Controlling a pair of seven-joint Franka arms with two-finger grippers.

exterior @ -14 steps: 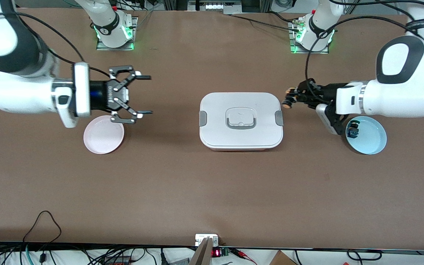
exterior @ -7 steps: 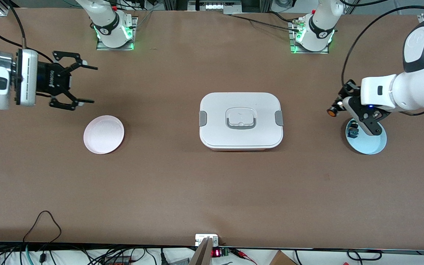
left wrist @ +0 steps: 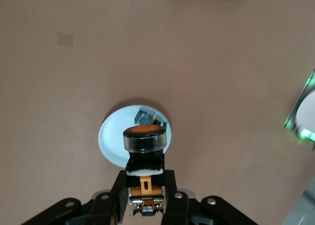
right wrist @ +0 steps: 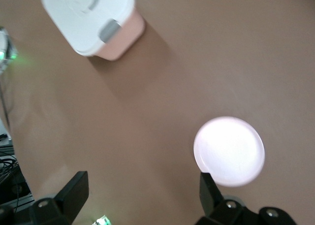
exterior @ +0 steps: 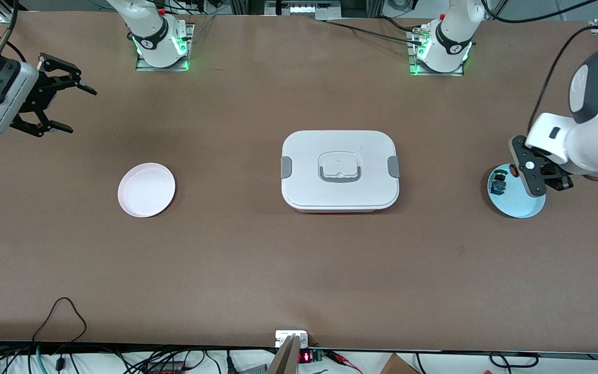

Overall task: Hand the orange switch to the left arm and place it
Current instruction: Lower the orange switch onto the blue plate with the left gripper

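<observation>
My left gripper (left wrist: 146,179) is shut on the orange switch (left wrist: 144,138), a small black cylinder with an orange cap. It holds the switch in the air over the blue plate (exterior: 525,205) at the left arm's end of the table. The orange cap (exterior: 513,173) just shows under the wrist in the front view. The white box (exterior: 339,170) with grey latches sits closed at the table's middle. It also shows in the right wrist view (right wrist: 91,18). My right gripper (exterior: 82,111) is open and empty, in the air at the right arm's end of the table.
A similar small part with a green-blue top (exterior: 498,183) lies in the blue plate and also shows in the left wrist view (left wrist: 144,117). A pink plate (exterior: 146,189) lies on the table between the box and the right arm's end, and shows in the right wrist view (right wrist: 229,151).
My left gripper has drawn back with the switch from beside the box to over the blue plate. My right gripper, still open, has drawn back from over the pink plate toward the table's end.
</observation>
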